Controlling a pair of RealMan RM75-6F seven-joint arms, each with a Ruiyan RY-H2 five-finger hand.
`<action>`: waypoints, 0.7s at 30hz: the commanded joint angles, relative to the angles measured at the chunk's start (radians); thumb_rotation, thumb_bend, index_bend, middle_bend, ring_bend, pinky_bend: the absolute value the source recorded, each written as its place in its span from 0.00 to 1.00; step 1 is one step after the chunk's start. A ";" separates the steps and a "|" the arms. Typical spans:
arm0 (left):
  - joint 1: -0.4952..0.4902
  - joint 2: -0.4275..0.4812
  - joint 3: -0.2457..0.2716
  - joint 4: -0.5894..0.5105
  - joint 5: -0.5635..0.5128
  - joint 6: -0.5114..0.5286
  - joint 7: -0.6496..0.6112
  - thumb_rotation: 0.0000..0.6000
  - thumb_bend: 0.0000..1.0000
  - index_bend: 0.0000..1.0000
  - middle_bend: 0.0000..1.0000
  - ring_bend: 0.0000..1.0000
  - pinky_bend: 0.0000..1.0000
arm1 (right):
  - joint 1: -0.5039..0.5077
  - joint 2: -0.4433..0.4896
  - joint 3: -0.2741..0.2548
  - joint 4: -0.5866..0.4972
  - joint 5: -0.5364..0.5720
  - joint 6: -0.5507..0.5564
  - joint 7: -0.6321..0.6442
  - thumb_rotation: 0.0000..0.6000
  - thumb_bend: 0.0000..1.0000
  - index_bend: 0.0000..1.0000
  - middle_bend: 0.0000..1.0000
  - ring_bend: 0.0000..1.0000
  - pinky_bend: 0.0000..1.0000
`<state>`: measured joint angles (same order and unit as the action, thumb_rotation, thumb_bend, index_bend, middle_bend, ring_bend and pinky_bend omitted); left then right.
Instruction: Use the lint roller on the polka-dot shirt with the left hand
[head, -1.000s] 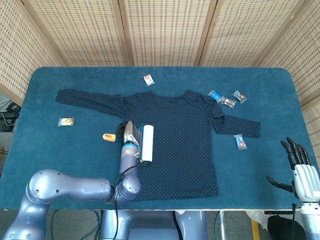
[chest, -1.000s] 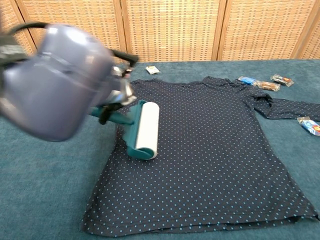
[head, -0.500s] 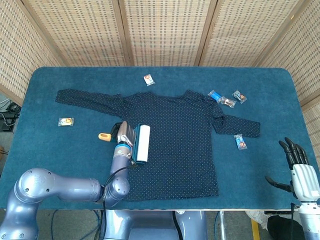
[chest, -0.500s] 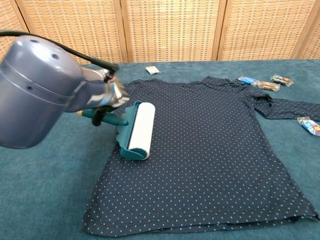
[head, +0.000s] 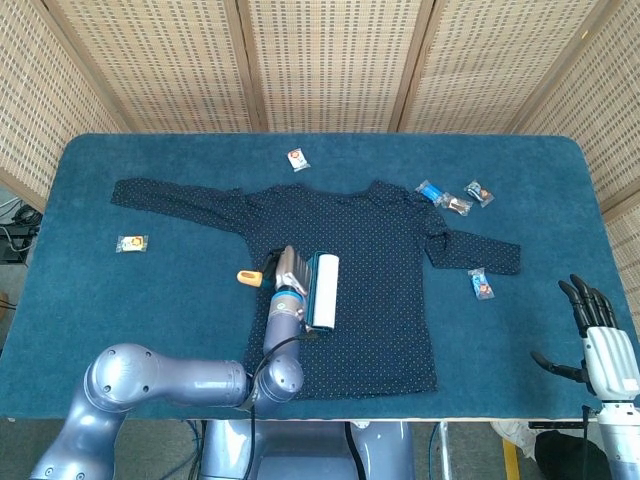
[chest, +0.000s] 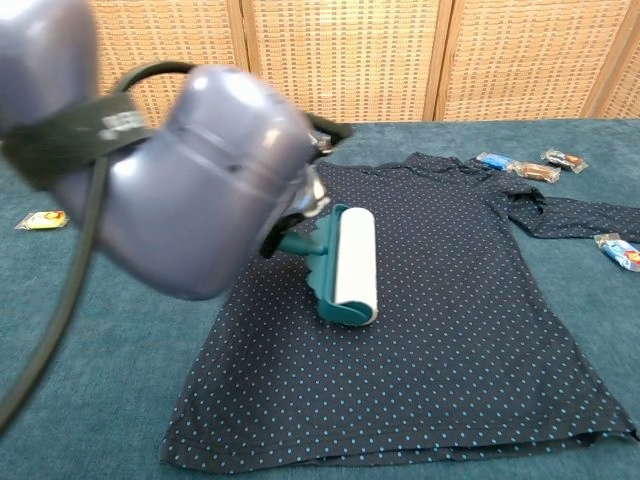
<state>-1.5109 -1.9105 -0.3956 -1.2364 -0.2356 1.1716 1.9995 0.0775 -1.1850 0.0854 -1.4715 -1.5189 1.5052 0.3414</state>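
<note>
A dark polka-dot shirt (head: 365, 270) (chest: 450, 320) lies flat on the blue table, sleeves spread. My left hand (head: 287, 272) (chest: 300, 195) grips the teal handle of the lint roller (head: 322, 291) (chest: 352, 264), whose white roll rests on the shirt's chest area, left of centre. The handle's orange end (head: 247, 277) sticks out to the left. In the chest view the left forearm hides most of the hand. My right hand (head: 598, 325) hangs over the table's front right corner with fingers apart, holding nothing.
Small wrapped snacks lie around the shirt: one (head: 298, 159) behind the collar, several (head: 455, 198) near the right shoulder, one (head: 481, 284) by the right cuff, one (head: 131, 243) at the far left. Wicker panels (head: 320, 60) stand behind the table.
My left hand has swept the lint roller rightward across the shirt, from its left edge toward the chest, after a small leftward shift half a second ago. The right hand has barely moved.
</note>
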 joint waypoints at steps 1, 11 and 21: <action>-0.048 -0.045 -0.039 0.060 -0.028 0.007 0.029 1.00 1.00 0.87 0.84 0.74 0.72 | 0.000 -0.001 0.000 0.002 0.000 0.000 0.003 1.00 0.13 0.03 0.00 0.00 0.00; -0.088 -0.100 -0.076 0.120 -0.043 0.012 0.070 1.00 1.00 0.87 0.84 0.74 0.72 | 0.000 0.000 -0.001 0.006 -0.003 0.004 0.014 1.00 0.12 0.03 0.00 0.00 0.00; 0.026 0.016 -0.017 -0.048 -0.012 0.070 0.029 1.00 1.00 0.87 0.84 0.74 0.72 | -0.003 -0.001 -0.007 -0.002 -0.028 0.026 -0.006 1.00 0.12 0.03 0.00 0.00 0.00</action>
<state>-1.5175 -1.9275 -0.4343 -1.2447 -0.2593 1.2261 2.0455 0.0752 -1.1863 0.0790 -1.4726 -1.5457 1.5308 0.3361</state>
